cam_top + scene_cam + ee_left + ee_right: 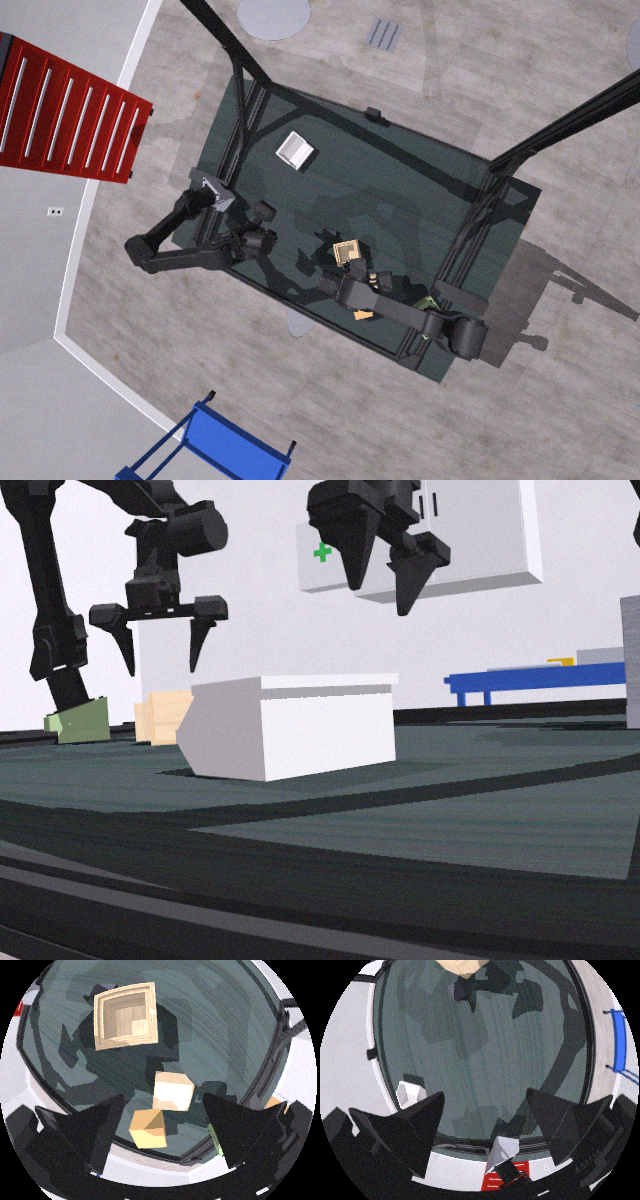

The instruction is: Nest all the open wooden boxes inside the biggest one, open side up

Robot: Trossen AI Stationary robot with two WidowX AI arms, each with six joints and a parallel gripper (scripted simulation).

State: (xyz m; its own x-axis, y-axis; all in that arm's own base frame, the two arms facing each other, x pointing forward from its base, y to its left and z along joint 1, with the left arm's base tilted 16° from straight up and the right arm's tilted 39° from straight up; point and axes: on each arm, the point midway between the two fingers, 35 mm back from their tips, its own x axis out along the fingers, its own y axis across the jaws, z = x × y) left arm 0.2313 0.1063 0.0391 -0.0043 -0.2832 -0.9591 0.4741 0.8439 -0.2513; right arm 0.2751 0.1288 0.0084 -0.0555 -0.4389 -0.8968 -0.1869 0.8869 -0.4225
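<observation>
Pale wooden box (336,253) (170,717) (100,1022) (462,966), mouth up on the bench (315,186) (491,810) (205,1020) (470,1070): in the top view it stood partly behind the left jaws (356,279) (162,673), with stepped rims showing inside its mouth. A cream block (172,1091) and an orange block (362,314) (148,1130) lay outside it, while a white box (294,149) (328,733) (411,1094) sat well apart. From the exterior, the white box partly hid the wooden one; both sets of jaws, the left and the right jaws (258,227) (378,601), hung open in the air, holding nothing. A green piece (426,302) (85,722) (215,1139) showed at the foot of the left arm. The left wrist view looked down into the nested rims, the cream block between box and orange block; I could not tell whether either block was hollow. The right wrist view caught only the wooden box's edge at the top, with the white box beyond one spread finger.
</observation>
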